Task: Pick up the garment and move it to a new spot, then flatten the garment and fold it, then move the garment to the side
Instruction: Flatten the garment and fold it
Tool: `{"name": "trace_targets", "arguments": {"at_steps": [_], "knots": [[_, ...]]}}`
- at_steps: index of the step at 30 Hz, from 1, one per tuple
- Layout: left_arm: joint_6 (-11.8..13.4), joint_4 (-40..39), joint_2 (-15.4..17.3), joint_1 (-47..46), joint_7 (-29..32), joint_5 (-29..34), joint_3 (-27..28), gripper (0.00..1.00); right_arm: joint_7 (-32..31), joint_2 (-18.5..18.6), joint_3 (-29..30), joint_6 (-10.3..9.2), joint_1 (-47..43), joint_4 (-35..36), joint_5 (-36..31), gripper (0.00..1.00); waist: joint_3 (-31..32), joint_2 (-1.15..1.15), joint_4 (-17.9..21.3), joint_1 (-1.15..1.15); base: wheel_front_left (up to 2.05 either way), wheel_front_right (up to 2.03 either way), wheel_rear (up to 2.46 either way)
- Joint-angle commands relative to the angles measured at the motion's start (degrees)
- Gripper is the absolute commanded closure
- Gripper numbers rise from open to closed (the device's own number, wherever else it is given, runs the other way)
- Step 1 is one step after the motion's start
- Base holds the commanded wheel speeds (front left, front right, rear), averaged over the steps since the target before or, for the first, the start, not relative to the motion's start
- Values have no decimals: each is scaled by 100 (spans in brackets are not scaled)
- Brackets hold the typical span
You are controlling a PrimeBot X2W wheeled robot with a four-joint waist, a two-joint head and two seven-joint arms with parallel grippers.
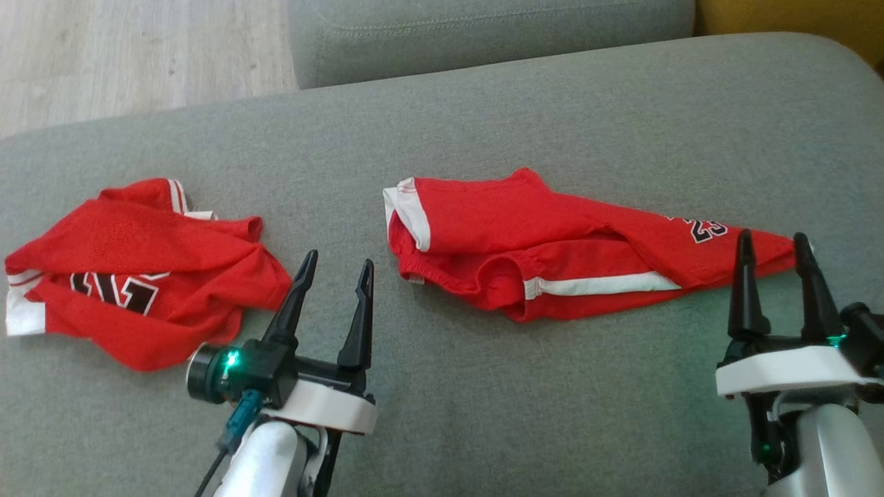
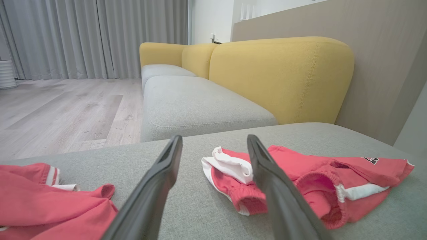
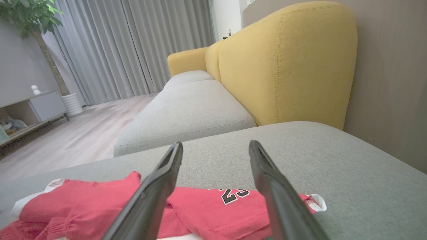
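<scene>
Both jaws are gaping empty; bunched red white-striped shorts [image 1: 525,235] toward the grey sofa's [image 1: 483,414] right edge are likely inviting a single-layer pinch.

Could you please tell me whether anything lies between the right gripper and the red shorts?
Nothing visible does. The right gripper stands open at the numbered end of the red shorts; the red jersey lies off to their left.

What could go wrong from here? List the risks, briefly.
1. The shorts lie bunched in overlapping folds; the open right claw at their numbered end may pinch only one layer.
2. The open left claw sits between the shorts and the crumpled jersey, so it might snag the wrong garment.
</scene>
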State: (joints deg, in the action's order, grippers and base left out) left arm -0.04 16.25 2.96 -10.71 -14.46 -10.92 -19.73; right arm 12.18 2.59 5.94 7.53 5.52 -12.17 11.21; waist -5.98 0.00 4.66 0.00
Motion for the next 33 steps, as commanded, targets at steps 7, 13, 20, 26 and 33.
{"name": "trace_targets", "arguments": {"at_steps": [7,13,20,26,33], "knots": [[-33,-147,-3,-368,-54,45,115,0,-444,30,111,-4,432,-318,-696,0,-233,0,-225,0,0,0,0],[-39,-108,-5,-450,-54,34,60,0,-787,29,234,-4,652,-834,-1210,0,-435,0,-410,0,0,0,0],[-32,-79,-6,-525,-54,48,37,0,-869,29,305,-4,787,-1298,-1485,0,-530,0,-500,0,0,0,0],[-18,-61,-7,-536,-54,67,26,0,-819,29,389,-4,869,-1548,-1560,0,-541,0,-490,0,0,0,0],[-11,-56,-7,-541,-54,80,26,0,-647,29,435,-4,1047,-1689,-1475,100,-543,0,-451,0,0,0,0]]}}
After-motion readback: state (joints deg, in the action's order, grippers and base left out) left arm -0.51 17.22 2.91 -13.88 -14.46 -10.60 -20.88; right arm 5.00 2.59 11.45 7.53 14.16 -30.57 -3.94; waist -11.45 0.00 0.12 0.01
